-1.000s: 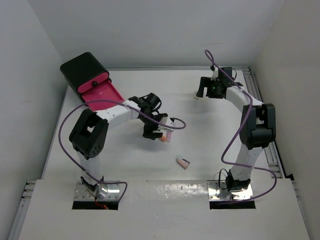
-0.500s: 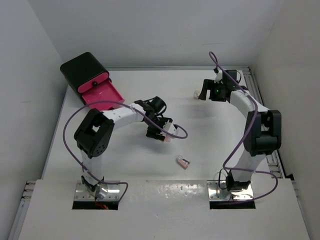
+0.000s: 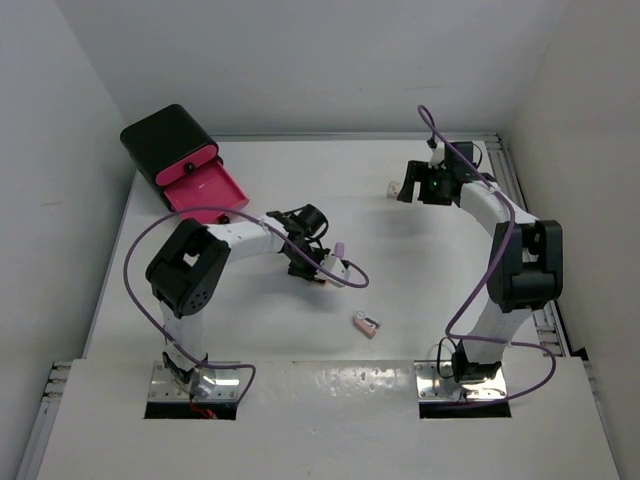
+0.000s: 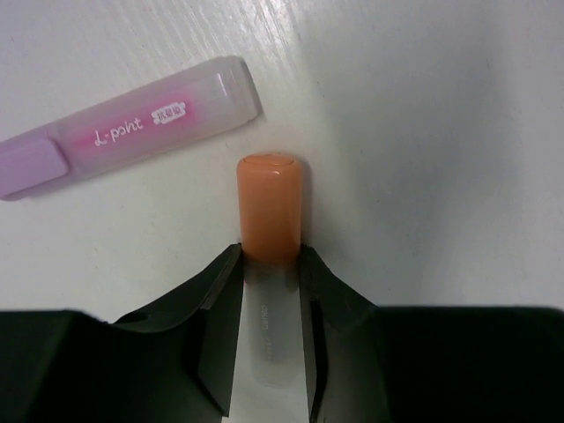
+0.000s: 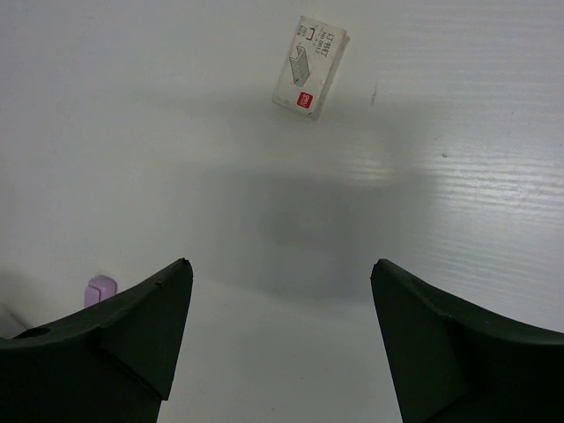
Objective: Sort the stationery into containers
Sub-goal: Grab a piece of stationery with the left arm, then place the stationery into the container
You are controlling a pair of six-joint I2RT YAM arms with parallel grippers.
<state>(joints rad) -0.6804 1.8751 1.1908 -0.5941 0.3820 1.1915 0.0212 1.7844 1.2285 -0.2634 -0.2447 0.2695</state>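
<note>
My left gripper (image 4: 270, 257) is shut on the orange-and-white marker (image 4: 270, 207). Both jaws press its white barrel, and the orange cap sticks out ahead on the table. A lilac marker (image 4: 132, 132) lies just beyond it, apart from the fingers. From above, the left gripper (image 3: 303, 264) sits mid-table with the lilac marker (image 3: 340, 247) at its right. The black cabinet (image 3: 163, 138) stands at the far left with one pink drawer (image 3: 205, 189) pulled open. My right gripper (image 5: 282, 269) hangs open over bare table, short of a small white box (image 5: 310, 67).
A small pinkish block (image 3: 367, 325) lies nearer the front, right of the left arm. The white box (image 3: 391, 188) sits just left of the right gripper (image 3: 415, 183) at the far right. Purple cables loop beside both arms. Walls close in the table's left, back and right.
My left gripper's jaws have closed from wide open onto the orange-and-white marker. The right gripper shifted slightly right early on, then held still, open.
</note>
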